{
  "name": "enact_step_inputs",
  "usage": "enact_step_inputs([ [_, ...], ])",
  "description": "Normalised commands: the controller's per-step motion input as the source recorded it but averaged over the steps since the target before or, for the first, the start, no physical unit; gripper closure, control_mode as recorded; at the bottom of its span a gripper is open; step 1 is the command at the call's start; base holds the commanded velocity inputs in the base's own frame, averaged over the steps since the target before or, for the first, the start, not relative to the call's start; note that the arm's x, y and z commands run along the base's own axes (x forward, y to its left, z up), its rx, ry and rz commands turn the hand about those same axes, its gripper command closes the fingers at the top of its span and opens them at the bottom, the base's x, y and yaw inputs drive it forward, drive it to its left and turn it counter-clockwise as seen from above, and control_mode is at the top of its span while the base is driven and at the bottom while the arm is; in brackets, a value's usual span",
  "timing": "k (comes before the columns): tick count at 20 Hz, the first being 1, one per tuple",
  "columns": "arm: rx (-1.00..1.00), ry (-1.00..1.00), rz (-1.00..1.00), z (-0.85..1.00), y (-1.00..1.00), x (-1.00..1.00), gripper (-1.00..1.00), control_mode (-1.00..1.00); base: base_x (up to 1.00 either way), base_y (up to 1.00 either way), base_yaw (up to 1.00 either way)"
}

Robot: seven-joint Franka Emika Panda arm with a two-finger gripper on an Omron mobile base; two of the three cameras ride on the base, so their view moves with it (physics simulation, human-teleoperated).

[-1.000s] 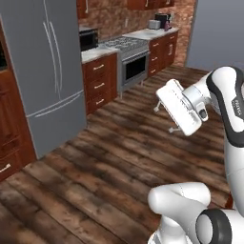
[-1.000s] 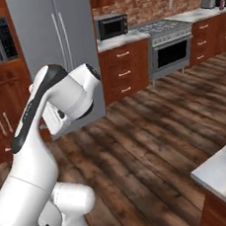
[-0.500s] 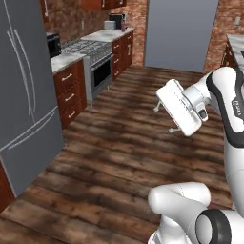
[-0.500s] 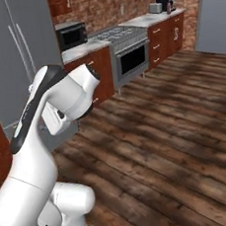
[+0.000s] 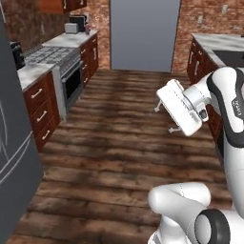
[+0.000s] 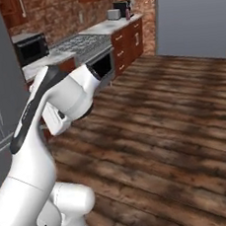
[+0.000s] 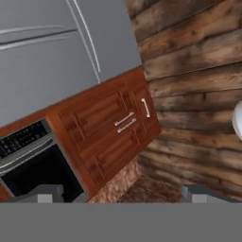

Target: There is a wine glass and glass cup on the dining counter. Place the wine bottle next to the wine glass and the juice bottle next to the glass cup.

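While wide dark wooden floor lies open between the stove and cabinets on the left and the marble worktop on the right, the arm is folded high above its base. Its gripper points leftward toward the grey fridge; the fingertips stand well apart, holding nothing. A small pink bottle stands beside the coffee maker on the far counter; neither the other bottle nor the dining counter can be located.

A glossy white arm with rounded shells, dark grey joint bands, a boxy white hand and faint grey lettering.
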Motion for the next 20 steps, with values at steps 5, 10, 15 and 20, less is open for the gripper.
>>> enact_step_inputs([
  [5,0.00,0.00,0.00,0.00,0.00,0.00,-1.00,1.00,1.00,0.25,-0.36],
  [10,0.00,0.00,0.00,0.00,0.00,0.00,-1.00,1.00,1.00,0.03,-0.34],
  [15,0.00,0.00,0.00,0.00,0.00,0.00,-1.00,1.00,1.00,0.00,-0.26],
  [20,0.00,0.00,0.00,0.00,0.00,0.00,-1.00,1.00,1.00,0.00,-0.21],
])
